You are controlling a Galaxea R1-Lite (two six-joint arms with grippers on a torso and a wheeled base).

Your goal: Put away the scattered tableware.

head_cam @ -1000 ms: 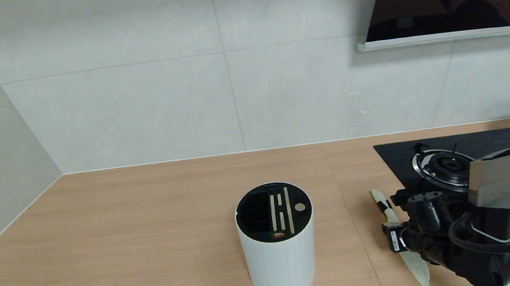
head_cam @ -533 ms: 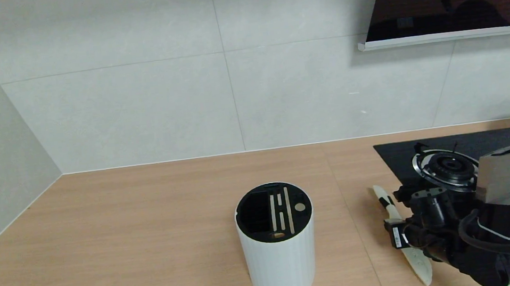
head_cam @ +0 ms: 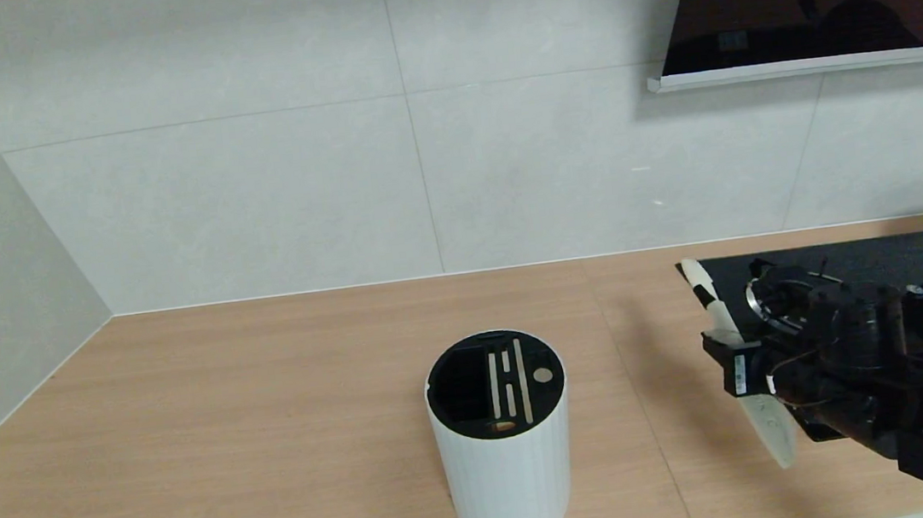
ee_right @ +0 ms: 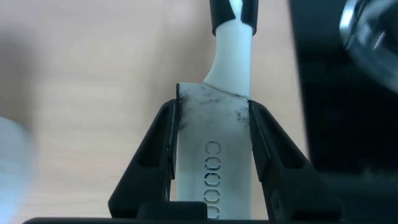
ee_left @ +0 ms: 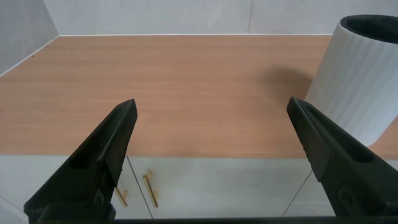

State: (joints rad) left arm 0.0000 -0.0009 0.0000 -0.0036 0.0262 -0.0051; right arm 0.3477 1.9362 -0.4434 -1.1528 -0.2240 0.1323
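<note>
Your right gripper point(ee_right: 213, 118) pinches the white knife point(ee_right: 215, 168) by its blade, above the counter point(head_cam: 272, 416) beside the stove point(head_cam: 856, 260). Your left gripper point(ee_left: 211, 111) is spread wide near the white knife holder point(head_cam: 504, 460), which stands upright, slotted black top.

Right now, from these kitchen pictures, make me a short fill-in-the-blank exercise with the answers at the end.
1. The right tool is shut on the ____ of the knife.
2. The left tool is ____, with nothing between its fingers.
3. The slotted top of the white holder is ____ in colour.
4. Seen from the head view, the knife is on the holder's ____ side.

Missing words: blade; open; black; right
</note>
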